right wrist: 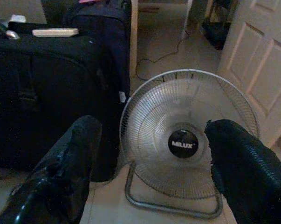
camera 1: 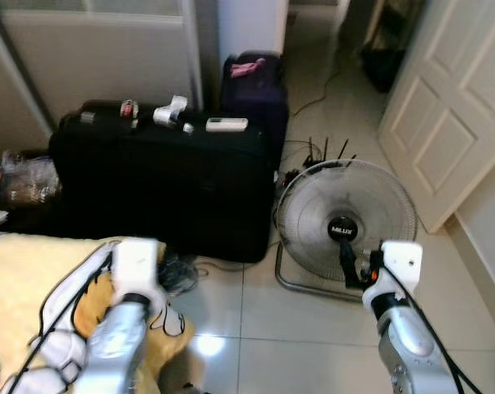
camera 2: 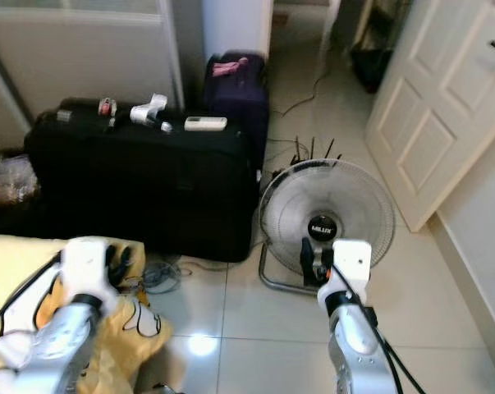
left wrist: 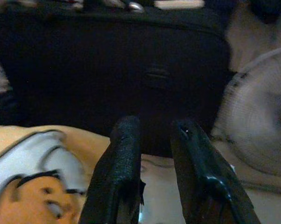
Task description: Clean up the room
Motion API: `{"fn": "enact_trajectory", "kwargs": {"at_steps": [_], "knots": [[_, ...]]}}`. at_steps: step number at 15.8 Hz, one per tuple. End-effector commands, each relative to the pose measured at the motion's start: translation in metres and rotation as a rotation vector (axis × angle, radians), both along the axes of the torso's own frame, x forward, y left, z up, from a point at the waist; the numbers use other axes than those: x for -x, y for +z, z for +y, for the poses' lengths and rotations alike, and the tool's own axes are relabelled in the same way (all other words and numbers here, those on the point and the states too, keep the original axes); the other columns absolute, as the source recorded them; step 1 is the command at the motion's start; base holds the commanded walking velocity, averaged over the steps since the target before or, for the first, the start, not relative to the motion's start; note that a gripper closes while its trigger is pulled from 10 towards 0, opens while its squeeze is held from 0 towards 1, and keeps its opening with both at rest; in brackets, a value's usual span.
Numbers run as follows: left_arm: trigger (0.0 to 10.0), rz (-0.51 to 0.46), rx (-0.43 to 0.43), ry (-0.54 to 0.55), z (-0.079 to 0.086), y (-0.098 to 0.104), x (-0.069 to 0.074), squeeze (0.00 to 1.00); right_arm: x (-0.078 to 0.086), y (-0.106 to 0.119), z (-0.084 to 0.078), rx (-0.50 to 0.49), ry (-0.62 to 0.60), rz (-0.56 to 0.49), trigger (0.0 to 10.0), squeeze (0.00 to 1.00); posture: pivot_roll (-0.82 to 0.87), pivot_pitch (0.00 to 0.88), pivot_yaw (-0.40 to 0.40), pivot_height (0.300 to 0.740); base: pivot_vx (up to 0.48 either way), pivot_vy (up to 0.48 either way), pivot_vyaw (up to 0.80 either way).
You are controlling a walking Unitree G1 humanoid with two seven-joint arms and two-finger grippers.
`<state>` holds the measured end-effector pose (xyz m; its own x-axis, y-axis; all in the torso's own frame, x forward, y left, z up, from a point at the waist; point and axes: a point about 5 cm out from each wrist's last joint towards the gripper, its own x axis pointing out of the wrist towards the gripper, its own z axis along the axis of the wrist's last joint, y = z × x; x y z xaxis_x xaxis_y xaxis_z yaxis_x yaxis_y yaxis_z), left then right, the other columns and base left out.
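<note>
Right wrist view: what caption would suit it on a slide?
The right gripper, fingers spread wide, frames a floor fan standing beside a large black suitcase.

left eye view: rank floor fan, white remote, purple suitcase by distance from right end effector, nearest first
1. floor fan: right in front of the right end effector, on the tile floor.
2. white remote: forward-left, lying on top of the black suitcase.
3. purple suitcase: behind the black suitcase, farthest back.
</note>
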<state>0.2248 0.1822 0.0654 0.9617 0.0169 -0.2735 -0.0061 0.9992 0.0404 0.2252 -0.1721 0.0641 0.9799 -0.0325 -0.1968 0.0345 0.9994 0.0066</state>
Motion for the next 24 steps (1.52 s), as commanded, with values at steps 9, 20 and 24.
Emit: {"fn": "enact_trajectory", "kwargs": {"at_steps": [9, 20, 24], "knots": [[10.0, -0.059, 0.142, -0.055, -0.017, 0.030, -0.001, 1.00, 0.000, 0.011, 0.010, -0.031, 0.156, -0.081, 10.0, 1.00, 0.03, 0.000, 0.053, 0.740, 0.000, 0.000, 0.27], [10.0, -0.108, 0.014, -0.002, -0.004, 0.030, 0.008, 0.00, 0.003, 0.005, 0.007, -0.027, 0.184, -0.018, 10.0, 1.00, 0.06, 0.000, 0.021, 0.740, 0.000, 0.000, 0.80], [10.0, -0.163, 0.045, 0.022, 0.001, 0.038, 0.009, 0.00, 0.003, 0.004, 0.016, -0.019, 0.244, -0.019, 10.0, 1.00, 0.06, 0.000, 0.022, 0.740, 0.000, 0.000, 0.80]]}}
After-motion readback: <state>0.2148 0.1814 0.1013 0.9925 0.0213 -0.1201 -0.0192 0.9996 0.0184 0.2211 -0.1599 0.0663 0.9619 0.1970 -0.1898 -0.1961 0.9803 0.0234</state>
